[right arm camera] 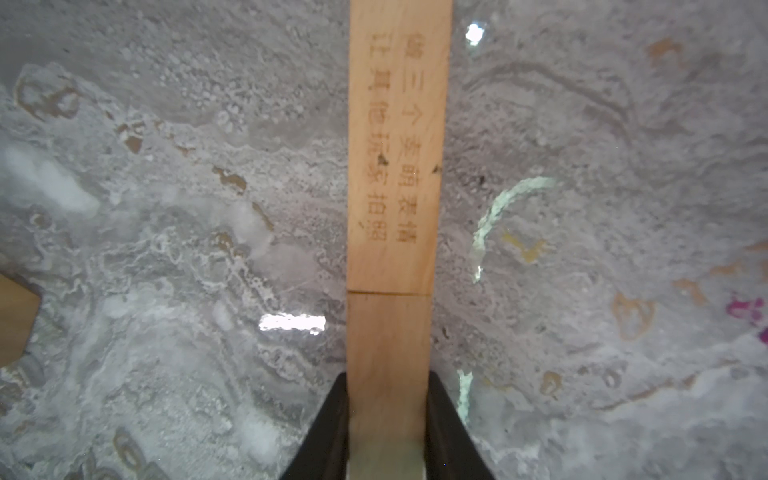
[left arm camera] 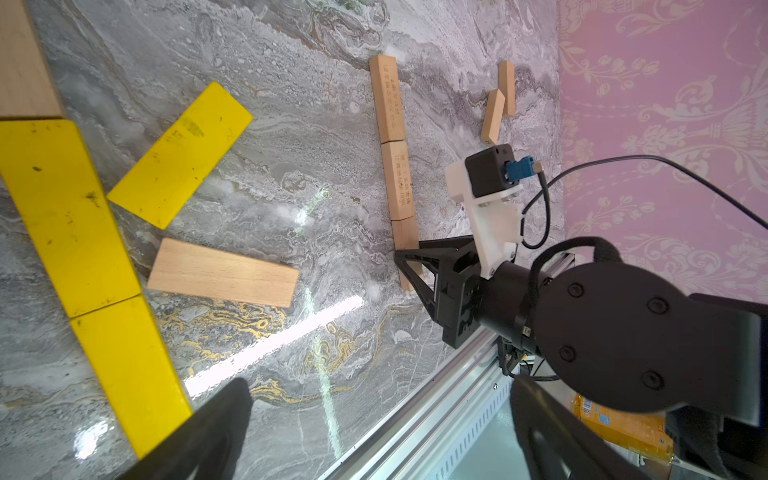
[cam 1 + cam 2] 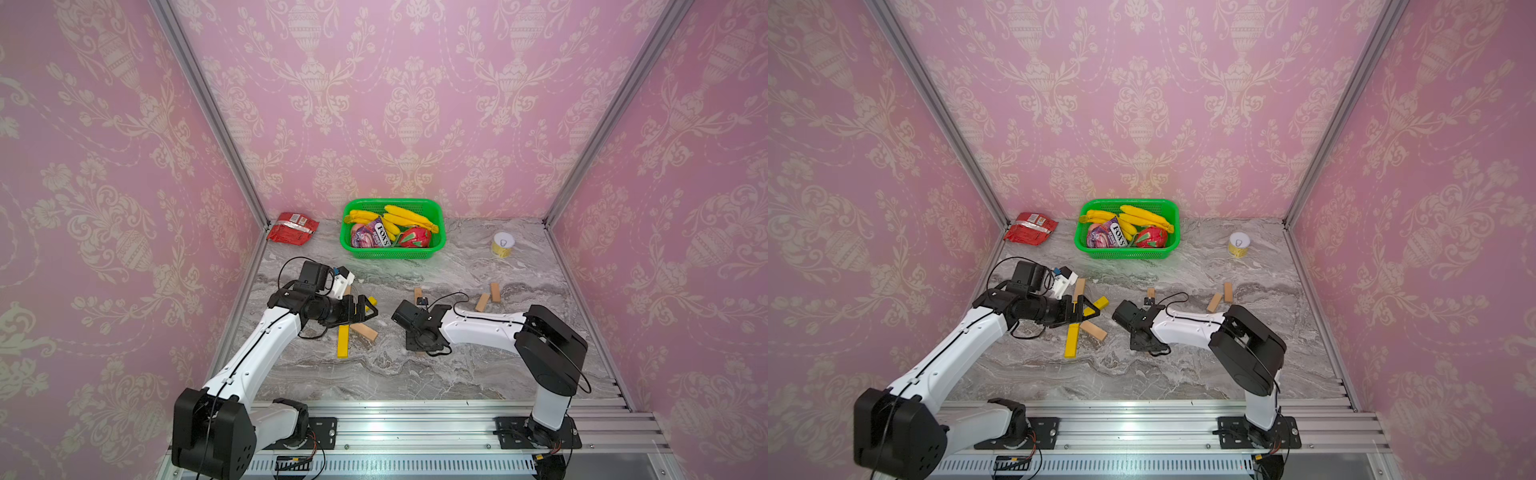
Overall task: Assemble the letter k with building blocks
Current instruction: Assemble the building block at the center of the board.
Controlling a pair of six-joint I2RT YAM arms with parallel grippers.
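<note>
A letter k [image 2: 124,232] of yellow and wood building blocks lies on the marble, under my left gripper [image 3: 366,311]. In the left wrist view the left gripper [image 2: 378,436] is open, with nothing between its fingers. Further right a straight row of wood blocks [image 2: 392,141] lies end to end. My right gripper [image 1: 386,419] is shut on the nearest wood block [image 1: 388,353] of that row, which butts against an engraved block [image 1: 397,145]. Two loose wood blocks [image 3: 482,302] [image 3: 495,292] lie to the right. In both top views the right gripper's tips are hidden under its wrist.
A green basket [image 3: 390,202] with bananas and packets stands at the back. A red packet [image 3: 292,227] lies at the back left, a small yellow can [image 3: 503,244] at the back right. An aluminium rail [image 3: 415,419] runs along the front edge.
</note>
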